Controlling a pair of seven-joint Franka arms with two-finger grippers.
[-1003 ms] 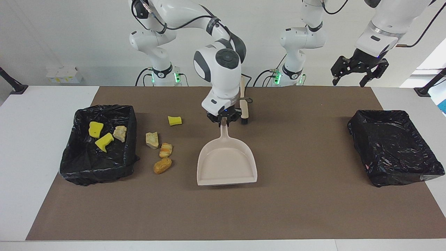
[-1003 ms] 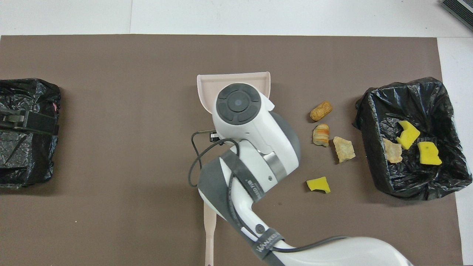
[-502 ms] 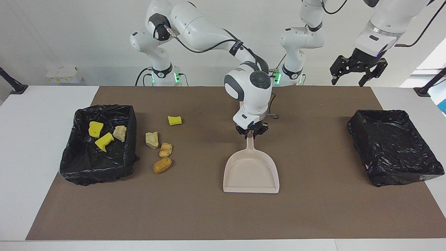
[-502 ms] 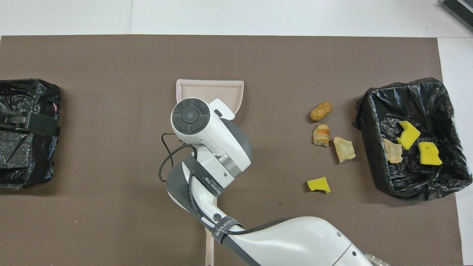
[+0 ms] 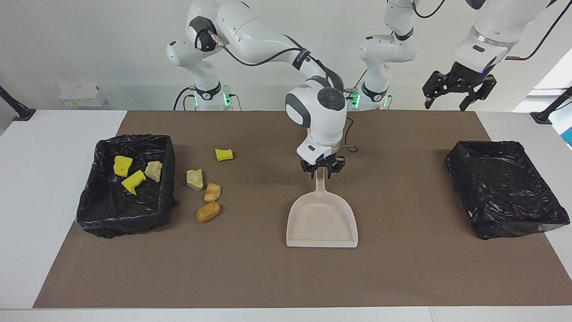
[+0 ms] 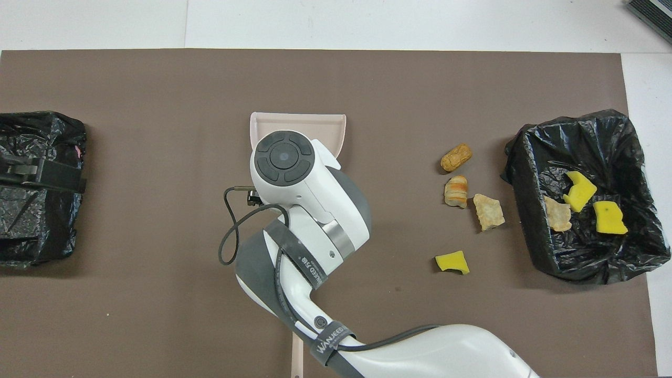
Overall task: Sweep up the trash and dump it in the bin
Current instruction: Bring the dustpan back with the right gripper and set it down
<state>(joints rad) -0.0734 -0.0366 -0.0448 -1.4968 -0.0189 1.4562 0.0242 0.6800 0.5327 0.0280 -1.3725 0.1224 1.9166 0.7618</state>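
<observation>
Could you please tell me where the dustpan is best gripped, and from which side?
By its narrow handle, from straight above: the dustpan lies flat, the handle pointing toward the robots, slim enough to pinch. The right gripper is at it.

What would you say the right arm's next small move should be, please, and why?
Probably lift the right gripper straight up off the dustpan handle. Its fingers look opened around the handle, and the pan lies flat on the mat. Four scraps lie loose beside the bin, and the brush lies nearer the robots. The left gripper waits, raised.
</observation>
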